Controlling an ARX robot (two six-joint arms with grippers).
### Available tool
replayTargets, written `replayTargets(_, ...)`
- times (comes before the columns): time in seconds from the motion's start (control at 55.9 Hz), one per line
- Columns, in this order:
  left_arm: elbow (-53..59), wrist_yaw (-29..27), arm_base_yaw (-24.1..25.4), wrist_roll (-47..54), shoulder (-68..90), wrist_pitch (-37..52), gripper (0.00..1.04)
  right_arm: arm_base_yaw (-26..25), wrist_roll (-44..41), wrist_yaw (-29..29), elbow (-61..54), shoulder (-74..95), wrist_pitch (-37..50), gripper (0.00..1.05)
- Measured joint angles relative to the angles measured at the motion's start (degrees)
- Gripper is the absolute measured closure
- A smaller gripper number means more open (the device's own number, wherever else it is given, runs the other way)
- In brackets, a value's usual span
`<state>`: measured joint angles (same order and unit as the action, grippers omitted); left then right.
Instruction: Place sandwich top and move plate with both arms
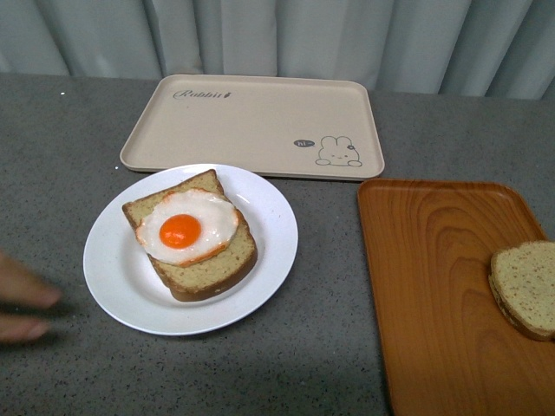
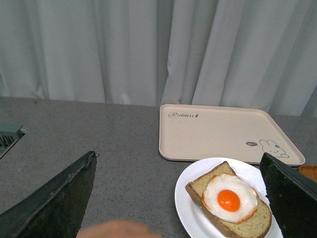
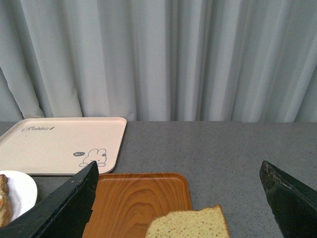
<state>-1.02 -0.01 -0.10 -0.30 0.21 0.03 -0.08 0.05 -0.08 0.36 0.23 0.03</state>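
The sandwich top, a plain tan speckled bread slice, lies on the orange wood-grain tray at the right; it also shows in the right wrist view. The white plate sits left of centre and carries a bread slice with a fried egg; both also show in the left wrist view, the plate and the egg. My left gripper is open and level, high up, short of the plate and to its left. My right gripper is open and level, high up, short of the sandwich top. Neither arm shows in the front view.
A beige rabbit-printed tray lies at the back, beyond the plate. A blurred human hand reaches in at the left edge, also showing in the left wrist view. Grey curtains hang behind the grey table.
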Motion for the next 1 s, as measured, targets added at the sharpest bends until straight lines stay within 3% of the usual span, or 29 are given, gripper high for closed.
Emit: replayTargets(1.002, 0.0, 0.0, 0.0, 0.0, 0.0, 0.0, 0.06, 0.0, 0.0, 0.0, 0.0, 0.0, 0.0, 0.09)
